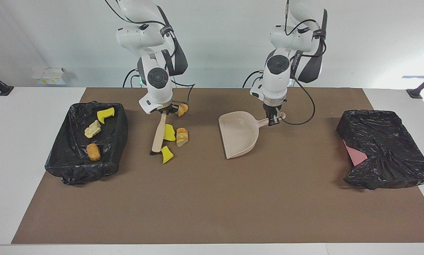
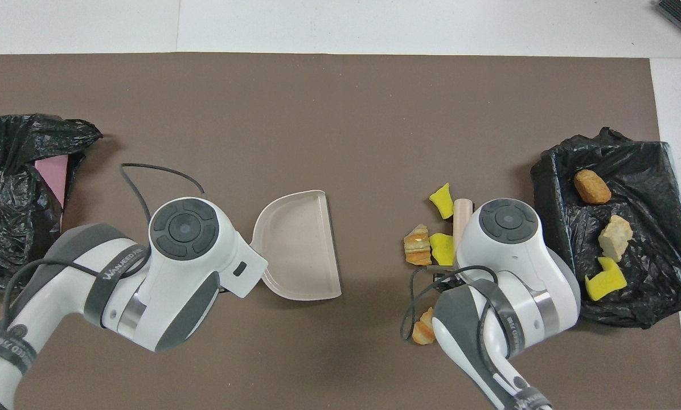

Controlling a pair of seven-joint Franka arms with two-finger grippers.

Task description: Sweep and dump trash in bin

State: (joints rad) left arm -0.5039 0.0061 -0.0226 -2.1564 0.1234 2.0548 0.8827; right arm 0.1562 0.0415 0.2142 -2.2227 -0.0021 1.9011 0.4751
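Note:
My right gripper [image 1: 165,112] is shut on the beige brush [image 1: 159,135], whose bristles point down at the mat beside a yellow foam chunk [image 1: 167,154]. Another yellow chunk [image 1: 169,132] lies against a bread piece [image 1: 182,136], and a second bread piece [image 1: 181,109] lies nearer the robots. My left gripper [image 1: 274,119] is shut on the handle of the beige dustpan [image 1: 238,132], whose mouth faces the scraps. The black-lined bin [image 1: 118,131] at the right arm's end holds three scraps. In the overhead view both wrists hide the grippers.
A second black-bagged bin [image 1: 382,141] with a pink patch [image 1: 353,156] sits at the left arm's end. A brown mat [image 1: 212,212] covers the table. The overhead view shows the dustpan [image 2: 303,250] and the loose scraps about a pan's width apart.

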